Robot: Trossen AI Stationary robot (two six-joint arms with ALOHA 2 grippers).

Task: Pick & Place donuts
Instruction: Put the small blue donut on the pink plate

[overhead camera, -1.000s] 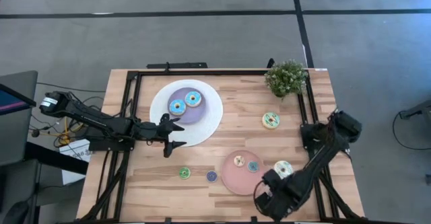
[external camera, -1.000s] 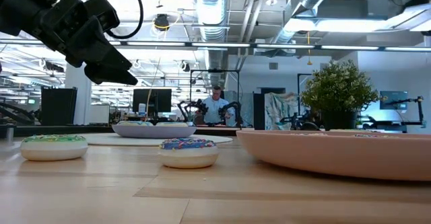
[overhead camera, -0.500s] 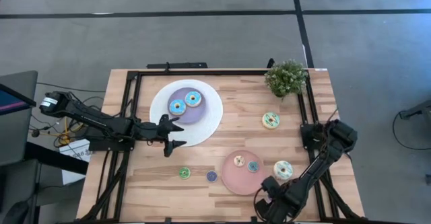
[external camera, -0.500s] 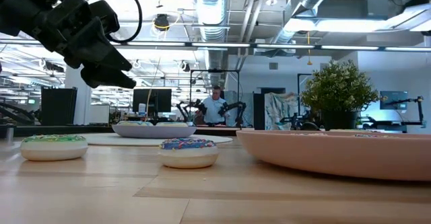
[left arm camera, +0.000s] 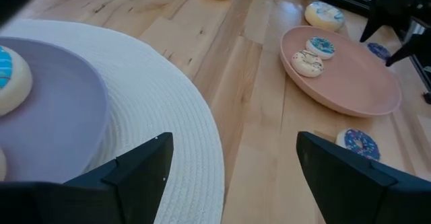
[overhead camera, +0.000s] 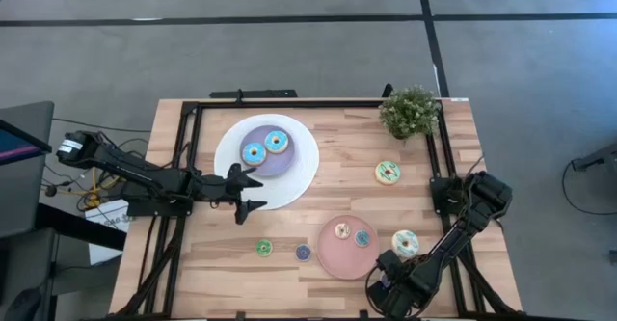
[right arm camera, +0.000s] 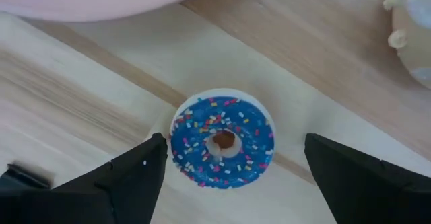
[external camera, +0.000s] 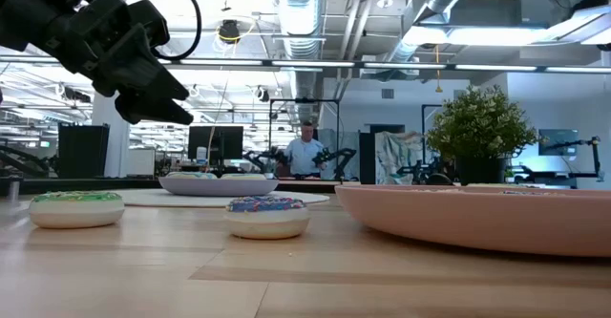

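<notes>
Right gripper (overhead camera: 388, 284) low at frame bottom, fingers apart over blue sprinkled mini donut (right arm camera: 222, 141) on pale wood, left gripper (overhead camera: 253, 192) spread by woven white plate (overhead camera: 301, 172).

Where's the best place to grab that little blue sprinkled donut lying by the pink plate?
Grip the blue sprinkled donut across its outer rim, coming straight down from above. It lies flat on the table, icing up, sides free. The right gripper is open, a finger on each side of it.
</notes>
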